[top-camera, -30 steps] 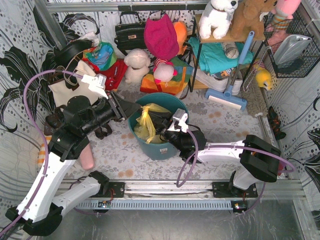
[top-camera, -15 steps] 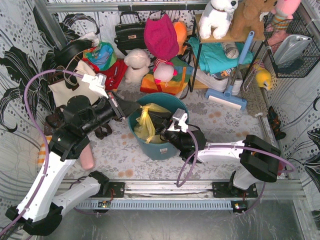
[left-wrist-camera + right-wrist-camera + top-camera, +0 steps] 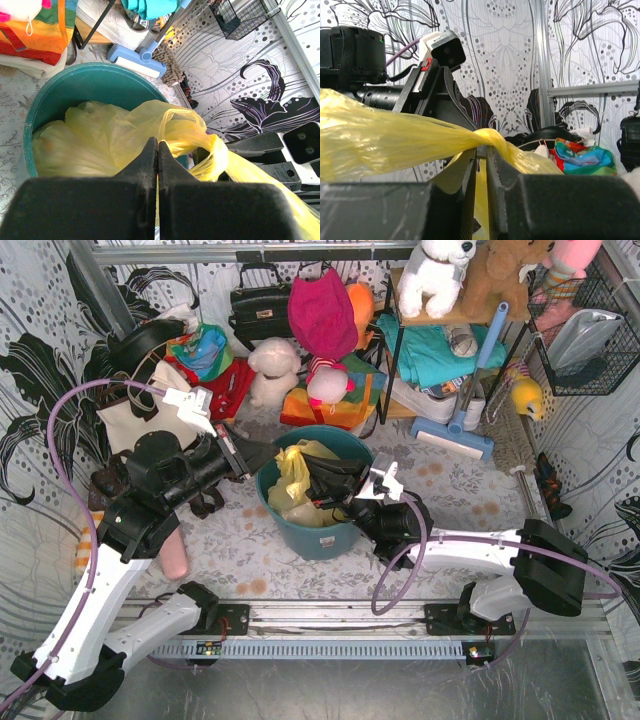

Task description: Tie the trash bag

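Thin translucent yellow-green plastic trash bag (image 3: 288,480) sits inside a teal round plastic bin (image 3: 312,535). The bin stands upright on the floral-patterned worktop (image 3: 440,485), between the two arms. The bag's mouth is gathered up above the rim, film crinkled.

Left hand (image 3: 158,146) is at the bin's left rim. Its fingers are pressed together with a sliver of yellow film in the seam, pinching a fold of the bag.

Right hand (image 3: 481,150) comes over the bin from the right, tips inside the rim. Its fingers stand a narrow slit apart. A twisted strand of the bag lies across the tips and more film hangs in the slit. Cannot tell whether that film is pinched or loose.

Cream tote bag (image 3: 140,418) lies behind the left arm, well apart from the bin.
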Motion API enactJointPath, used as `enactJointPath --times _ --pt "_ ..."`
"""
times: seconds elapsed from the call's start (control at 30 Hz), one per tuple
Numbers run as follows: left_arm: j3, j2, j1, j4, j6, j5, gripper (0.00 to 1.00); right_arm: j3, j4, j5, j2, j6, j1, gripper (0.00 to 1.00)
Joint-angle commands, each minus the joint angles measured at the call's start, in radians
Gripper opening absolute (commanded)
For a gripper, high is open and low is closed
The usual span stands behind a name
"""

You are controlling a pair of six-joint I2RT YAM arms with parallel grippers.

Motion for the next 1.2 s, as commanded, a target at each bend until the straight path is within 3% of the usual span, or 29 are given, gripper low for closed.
enactJointPath --times 0.0,0.33,0.57,0.73,0.97,1.17 --pt "0.012 -0.002 -0.004 0.045 0.02 -0.009 0.0 -0.055 -0.048 0.021 -0.073 0.05 -0.005 0.14" --pt "0.017 -0.015 -0.004 0.101 0.022 0.002 0.0 -0.138 -0.26 0.033 -0.273 0.029 -0.005 0.2" --pt "0.041 -0.032 -0.003 0.153 0.034 0.022 0.0 -0.045 -0.541 0.091 -0.406 -0.069 -0.004 0.23" --pt "0.059 -0.037 -0.004 0.182 0.033 0.044 0.0 0.147 -0.762 0.057 -0.36 -0.122 -0.003 0.24" --pt "0.062 -0.029 -0.004 0.221 0.021 0.093 0.0 0.375 -1.004 -0.02 -0.253 -0.162 -0.004 0.38" --pt "0.064 -0.029 -0.004 0.225 0.021 0.099 0.0 0.425 -1.084 -0.018 -0.195 -0.208 -0.004 0.43"
